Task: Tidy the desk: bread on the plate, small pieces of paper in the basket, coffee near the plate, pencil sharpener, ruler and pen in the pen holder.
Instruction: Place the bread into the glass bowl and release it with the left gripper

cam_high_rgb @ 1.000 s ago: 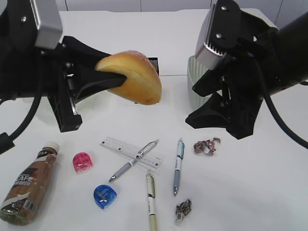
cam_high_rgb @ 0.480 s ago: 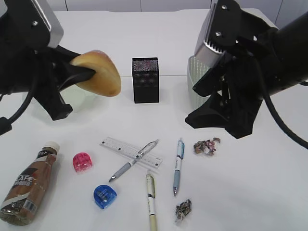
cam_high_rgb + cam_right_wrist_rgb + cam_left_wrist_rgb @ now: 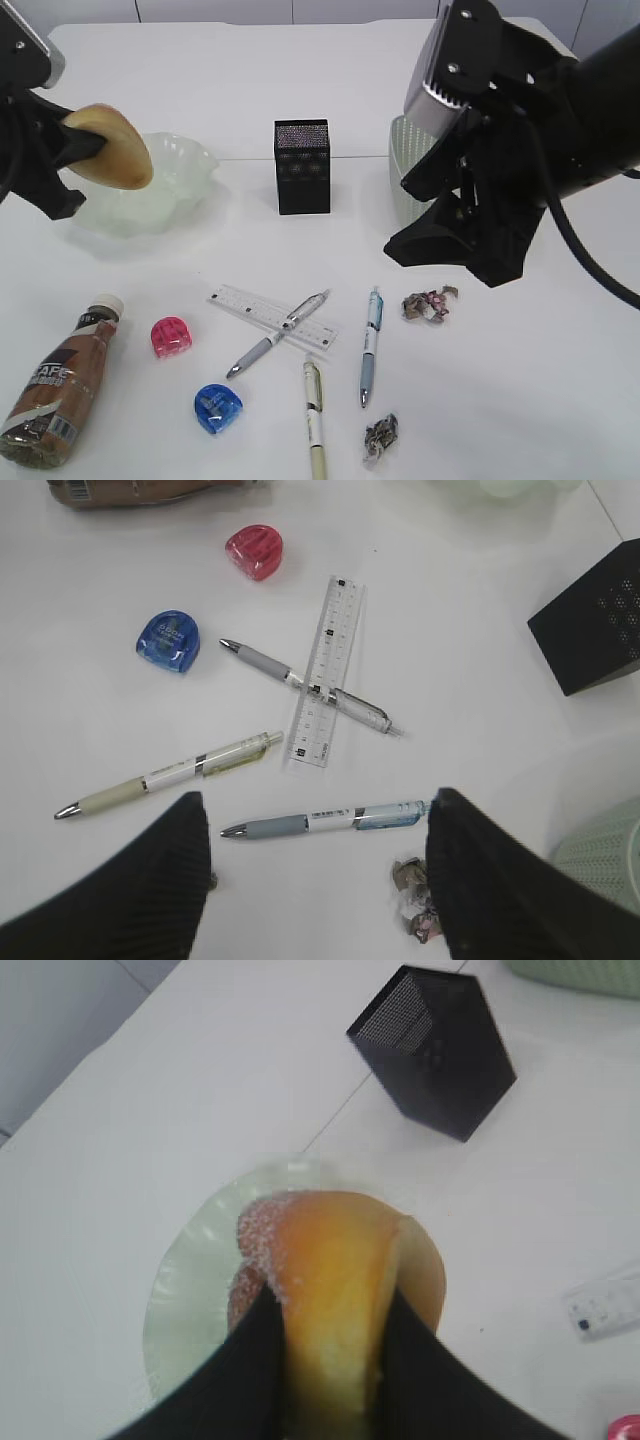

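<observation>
My left gripper [image 3: 330, 1310] is shut on the golden bread [image 3: 110, 148] and holds it in the air over the left rim of the pale green plate [image 3: 170, 190]. The black mesh pen holder [image 3: 302, 167] stands at mid-desk. In front of it lie the ruler [image 3: 270, 315], three pens [image 3: 280, 332] [image 3: 370, 345] [image 3: 314, 415], a pink sharpener [image 3: 171, 336] and a blue one [image 3: 217, 407]. Two paper scraps [image 3: 430, 303] [image 3: 381, 437] lie to the right. The coffee [image 3: 60, 385] lies front left. My right gripper [image 3: 318, 805] hovers open and empty above the blue pen.
The grey-green basket [image 3: 405, 180] stands behind my right arm, mostly hidden by it. The white desk [image 3: 560, 400] has bare surface at the front right and along the back behind the seam.
My left arm has carried the bread leftwards from mid-desk to above the plate, uncovering the pen holder and plate. The right arm has stayed still.
</observation>
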`<state>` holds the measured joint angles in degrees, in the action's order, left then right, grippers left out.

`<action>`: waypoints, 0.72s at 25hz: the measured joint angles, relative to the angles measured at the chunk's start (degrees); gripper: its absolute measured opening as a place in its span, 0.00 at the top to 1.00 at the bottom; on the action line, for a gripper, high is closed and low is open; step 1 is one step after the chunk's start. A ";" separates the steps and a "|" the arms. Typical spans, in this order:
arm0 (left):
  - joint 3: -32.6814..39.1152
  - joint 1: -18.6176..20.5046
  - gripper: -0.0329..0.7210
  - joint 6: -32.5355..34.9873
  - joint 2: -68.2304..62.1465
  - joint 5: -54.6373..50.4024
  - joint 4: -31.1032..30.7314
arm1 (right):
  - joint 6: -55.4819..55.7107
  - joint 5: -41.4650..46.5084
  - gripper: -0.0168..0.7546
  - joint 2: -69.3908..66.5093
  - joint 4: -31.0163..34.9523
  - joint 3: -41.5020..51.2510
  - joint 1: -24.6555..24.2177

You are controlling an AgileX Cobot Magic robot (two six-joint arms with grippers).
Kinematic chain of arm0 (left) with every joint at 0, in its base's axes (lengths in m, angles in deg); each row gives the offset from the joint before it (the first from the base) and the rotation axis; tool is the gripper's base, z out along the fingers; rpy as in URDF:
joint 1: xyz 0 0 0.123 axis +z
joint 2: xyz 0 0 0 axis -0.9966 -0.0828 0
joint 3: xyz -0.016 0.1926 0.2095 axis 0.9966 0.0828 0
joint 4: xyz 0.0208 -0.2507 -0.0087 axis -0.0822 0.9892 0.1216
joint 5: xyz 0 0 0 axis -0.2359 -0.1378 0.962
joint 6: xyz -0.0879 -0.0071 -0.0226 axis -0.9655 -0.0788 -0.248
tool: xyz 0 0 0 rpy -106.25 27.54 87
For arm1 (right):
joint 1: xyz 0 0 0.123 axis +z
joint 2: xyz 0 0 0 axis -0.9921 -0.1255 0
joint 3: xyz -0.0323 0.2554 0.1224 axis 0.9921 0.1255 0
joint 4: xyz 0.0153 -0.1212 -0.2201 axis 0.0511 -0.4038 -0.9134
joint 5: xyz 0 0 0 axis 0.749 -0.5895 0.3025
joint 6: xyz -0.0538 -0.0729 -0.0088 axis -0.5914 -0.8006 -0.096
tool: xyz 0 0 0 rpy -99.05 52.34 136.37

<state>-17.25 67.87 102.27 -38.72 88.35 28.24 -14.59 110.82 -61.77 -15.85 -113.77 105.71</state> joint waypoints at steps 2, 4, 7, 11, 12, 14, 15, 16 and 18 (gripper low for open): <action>-1.26 3.06 0.77 0.11 -1.88 -0.32 0.00 | 0.24 0.00 0.33 0.00 0.00 0.00 0.00; -3.54 5.30 0.77 0.11 -4.04 -0.57 0.00 | 0.36 0.00 0.33 0.00 0.10 0.00 0.00; -7.61 7.44 0.77 0.11 -8.24 -0.71 0.00 | 0.48 0.00 0.33 0.00 0.10 0.00 0.00; -13.48 8.01 0.77 0.11 -14.54 -1.07 0.00 | 0.57 0.00 0.33 0.00 0.10 0.00 0.00; -14.63 8.01 0.77 0.11 -16.23 -1.29 0.00 | 0.57 0.00 0.33 0.00 0.10 0.00 0.00; -17.32 8.01 0.77 0.11 -19.32 -1.53 0.00 | 0.57 0.00 0.33 0.00 0.20 0.00 0.00; -18.58 8.01 0.77 0.11 -20.97 -1.65 0.00 | 0.57 -0.08 0.33 0.00 0.20 0.00 0.00; -19.55 8.01 0.77 0.11 -22.57 -1.65 0.00 | 0.71 -0.08 0.33 0.00 0.20 0.00 0.00; -21.78 8.01 0.77 0.11 -25.39 -1.65 0.00 | 1.39 -0.08 0.33 0.00 0.20 0.00 0.00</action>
<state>-39.04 75.88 102.38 -64.11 86.70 28.24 -13.20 110.74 -61.77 -15.64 -113.77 105.71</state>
